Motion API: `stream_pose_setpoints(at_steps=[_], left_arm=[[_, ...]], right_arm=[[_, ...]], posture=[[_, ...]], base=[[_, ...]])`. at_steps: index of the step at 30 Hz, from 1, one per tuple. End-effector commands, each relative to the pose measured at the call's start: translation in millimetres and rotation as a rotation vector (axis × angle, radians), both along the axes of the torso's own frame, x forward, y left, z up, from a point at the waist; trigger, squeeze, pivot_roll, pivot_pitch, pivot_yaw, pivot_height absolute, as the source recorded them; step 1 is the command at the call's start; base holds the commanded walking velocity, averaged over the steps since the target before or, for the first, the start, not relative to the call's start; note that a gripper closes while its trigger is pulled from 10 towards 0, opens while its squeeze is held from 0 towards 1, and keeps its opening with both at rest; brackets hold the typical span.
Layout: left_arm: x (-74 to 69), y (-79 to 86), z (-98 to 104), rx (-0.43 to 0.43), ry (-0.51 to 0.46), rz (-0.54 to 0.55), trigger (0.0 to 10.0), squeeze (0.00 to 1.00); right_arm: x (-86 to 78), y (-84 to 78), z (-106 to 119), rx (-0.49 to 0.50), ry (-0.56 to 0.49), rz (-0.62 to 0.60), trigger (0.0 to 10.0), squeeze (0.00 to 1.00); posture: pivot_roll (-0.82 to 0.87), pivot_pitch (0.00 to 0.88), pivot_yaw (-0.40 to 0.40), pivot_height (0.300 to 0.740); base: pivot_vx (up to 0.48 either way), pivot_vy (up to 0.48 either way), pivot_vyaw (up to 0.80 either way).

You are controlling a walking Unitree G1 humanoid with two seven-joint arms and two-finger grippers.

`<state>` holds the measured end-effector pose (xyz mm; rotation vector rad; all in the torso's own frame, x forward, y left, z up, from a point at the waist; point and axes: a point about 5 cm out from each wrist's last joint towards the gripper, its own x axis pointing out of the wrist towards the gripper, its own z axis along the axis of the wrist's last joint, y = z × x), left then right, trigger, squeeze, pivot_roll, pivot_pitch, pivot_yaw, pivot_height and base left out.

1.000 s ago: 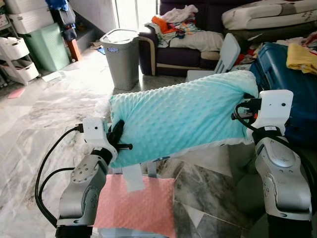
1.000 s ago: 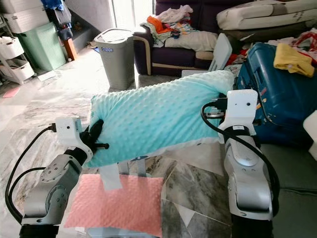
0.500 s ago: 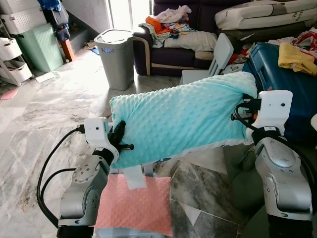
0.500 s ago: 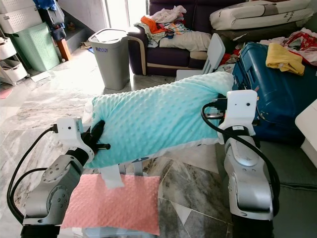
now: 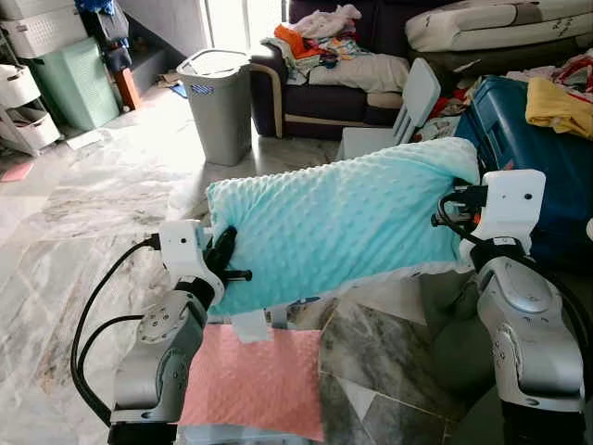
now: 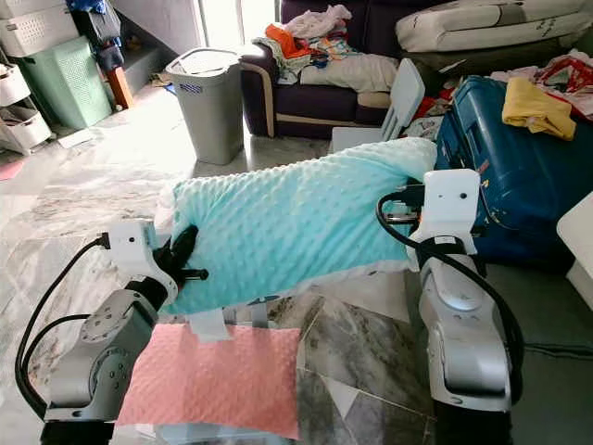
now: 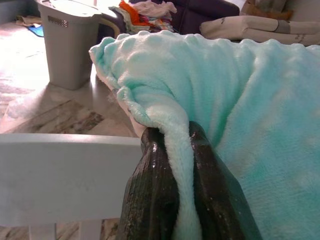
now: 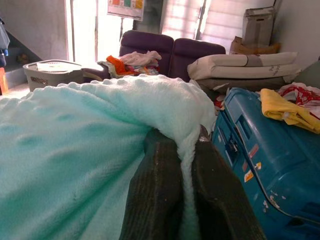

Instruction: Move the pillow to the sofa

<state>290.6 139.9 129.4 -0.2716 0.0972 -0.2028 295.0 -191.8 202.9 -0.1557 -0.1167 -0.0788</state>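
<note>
Mint dotted pillow held up between both arms over the marble floor, left pincer pinched on one end, right pincer clamped on the other, dark sofa ahead piled with clothes, pink pillow below.

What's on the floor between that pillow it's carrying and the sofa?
Between the teal pillow and the sofa stands a small pale chair, with bare marble floor beside it, in the eye views.

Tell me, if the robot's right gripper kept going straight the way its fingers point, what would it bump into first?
Probably the big blue hard-shell suitcase, just past the fluffy mint-green pillow that the right gripper pinches; depth is hard to judge.
</note>
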Motion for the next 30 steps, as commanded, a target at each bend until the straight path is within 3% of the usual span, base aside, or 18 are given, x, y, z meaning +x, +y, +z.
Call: stream_pose_setpoints(at_steps=[1,30], left_arm=[[-0.4,-0.1,4.7,0.001,-0.016,-0.002,10.0,0.00],[0.9,2.4,4.3,0.002,-0.009,0.012,10.0,0.00]], right_arm=[[0.0,-1.5,6.6,0.004,-0.020,-0.001,10.0,0.00],[0.0,-0.9,5.3,0.018,-0.015,-0.005,10.0,0.00]], posture=[[-0.09,0.000,0.009,0.740],[-0.09,0.000,0.016,0.740]], base=[[0.000,0.000,0.00],[-0.059,0.000,0.00]])
